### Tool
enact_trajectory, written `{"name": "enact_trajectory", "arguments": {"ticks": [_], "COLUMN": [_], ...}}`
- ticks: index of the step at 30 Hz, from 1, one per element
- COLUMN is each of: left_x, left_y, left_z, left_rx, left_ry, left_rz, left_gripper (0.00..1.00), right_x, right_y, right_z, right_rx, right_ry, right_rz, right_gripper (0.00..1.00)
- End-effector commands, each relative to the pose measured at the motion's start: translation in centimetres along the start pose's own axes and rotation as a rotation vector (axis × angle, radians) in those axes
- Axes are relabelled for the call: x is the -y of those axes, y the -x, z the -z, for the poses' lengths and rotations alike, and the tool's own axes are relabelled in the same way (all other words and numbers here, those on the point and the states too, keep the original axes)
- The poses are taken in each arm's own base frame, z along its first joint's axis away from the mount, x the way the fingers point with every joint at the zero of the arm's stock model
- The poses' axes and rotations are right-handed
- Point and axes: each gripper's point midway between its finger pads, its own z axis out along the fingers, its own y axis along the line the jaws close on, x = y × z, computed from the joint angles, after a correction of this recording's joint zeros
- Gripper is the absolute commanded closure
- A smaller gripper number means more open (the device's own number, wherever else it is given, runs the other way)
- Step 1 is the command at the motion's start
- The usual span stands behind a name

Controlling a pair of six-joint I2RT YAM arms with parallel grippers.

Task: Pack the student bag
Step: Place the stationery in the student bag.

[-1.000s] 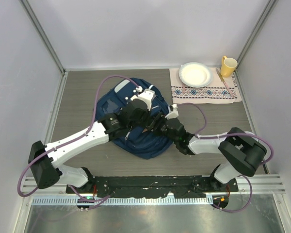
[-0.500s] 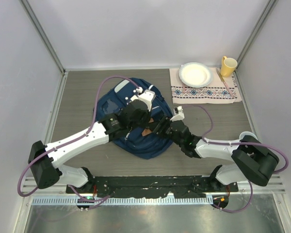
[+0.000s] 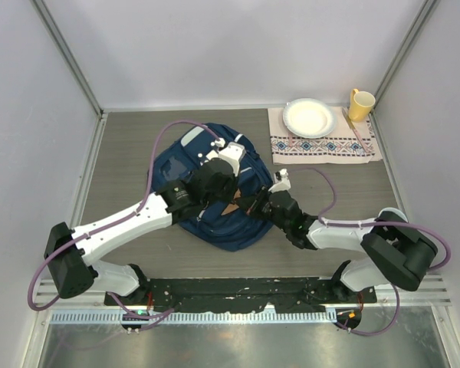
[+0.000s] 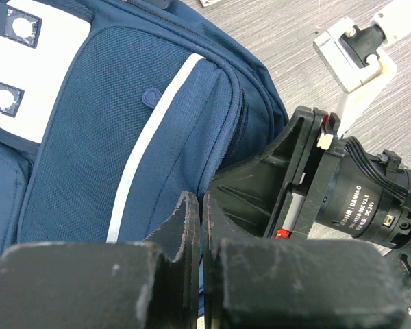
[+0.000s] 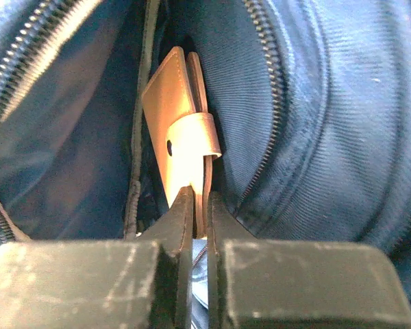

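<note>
Right hand [image 5: 200, 205] clamps a tan wallet [image 5: 181, 147] for insertion into the student bag [image 5: 329, 103], whose opening the clenched left hand [image 4: 201, 209] apparently steadies.

bag [image 3: 228, 228] sits mid-table [image 3: 123, 169], a bit left of ctr, w/ a wallet [image 5: 180, 147] tucked inside its open zip pocket, and back right there's a mat [image 3: 330, 146] w/ a plate [image 3: 309, 117] on it and a mug [image 3: 360, 104] at its far right corner.

grey wood-grain table [image 3: 123, 169] with the navy student bag [image 3: 176, 157] mid-left and a patterned cloth [image 3: 326, 144] far right
</note>
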Motion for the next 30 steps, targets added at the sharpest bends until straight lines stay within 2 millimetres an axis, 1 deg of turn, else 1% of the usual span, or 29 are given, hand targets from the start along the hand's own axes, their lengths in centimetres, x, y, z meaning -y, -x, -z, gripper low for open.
{"name": "enact_trajectory", "arguments": {"ticks": [1,5,6,7,9,11,12,14,15,16,17,20,21,23,24,27,28,29,30], "left_x": [1.6,1.8,1.8,1.7,1.8,1.9,1.9,1.9,1.8,1.9,1.9,1.7,1.7,1.5,1.3,1.0,0.9,0.9,0.7], "left_y": [3.0,2.6,2.5,2.5,2.5,2.5,2.6,2.6,2.5,2.5,2.5,2.0,2.0,1.7,1.5,0.9,0.8,0.6,0.5], "left_z": [1.4,1.3,1.4,1.3,1.3,1.4,1.4,1.3,1.2,1.1,1.1,0.8,0.8,0.6,0.4,0.1,0.1,0.0,-0.1], "left_rx": [0.114,0.104,0.100,0.101,0.103,0.105,0.108,0.107,0.104,0.104,0.102,0.093,0.094,0.089,0.082,0.066,0.064,0.059,0.059], "left_ry": [-0.072,-0.083,-0.085,-0.084,-0.089,-0.092,-0.093,-0.091,-0.089,-0.090,-0.090,-0.081,-0.080,-0.067,-0.059,-0.041,-0.037,-0.034,-0.029], "left_rz": [0.060,0.063,0.064,0.066,0.071,0.071,0.071,0.070,0.069,0.068,0.068,0.067,0.067,0.066,0.066,0.062,0.063,0.064,0.068], "left_gripper": [1.00,1.00,1.00,1.00,1.00,1.00,1.00,1.00,1.00,1.00,1.00,1.00,1.00,1.00,1.00,1.00,1.00,1.00,1.00], "right_x": [-5.5,-7.2,-6.8,-7.0,-6.2,-6.0,-5.1,-4.3,-3.9,-3.0,-2.7,-2.2,-2.1,-2.1,-2.2,-2.5,-2.2,-2.6,-2.5], "right_y": [2.2,3.3,3.7,4.0,3.8,3.6,2.9,2.5,2.3,2.0,2.0,2.0,2.1,2.4,2.7,3.3,3.3,3.7,3.8], "right_z": [-0.9,-1.4,-1.8,-2.2,-3.2,-3.8,-4.4,-4.6,-4.6,-4.6,-4.5,-3.9,-3.8,-3.3,-3.0,-2.2,-1.9,-1.4,-1.2], "right_rx": [0.058,0.099,0.122,0.136,0.135,0.133,0.119,0.112,0.108,0.107,0.108,0.114,0.118,0.126,0.133,0.146,0.147,0.158,0.160], "right_ry": [0.163,0.207,0.189,0.185,0.153,0.150,0.128,0.116,0.106,0.084,0.079,0.062,0.059,0.051,0.050,0.049,0.041,0.044,0.038], "right_rz": [-0.010,-0.017,-0.015,-0.016,-0.014,-0.016,-0.017,-0.023,-0.026,-0.024,-0.024,-0.011,-0.007,0.009,0.012,0.032,0.039,0.040,0.043], "right_gripper": [0.99,0.99,0.99,0.99,0.99,0.99,0.98,0.97,0.96,0.94,0.92,0.81,0.74,0.66,0.59,0.50,0.49,0.47,0.45]}}
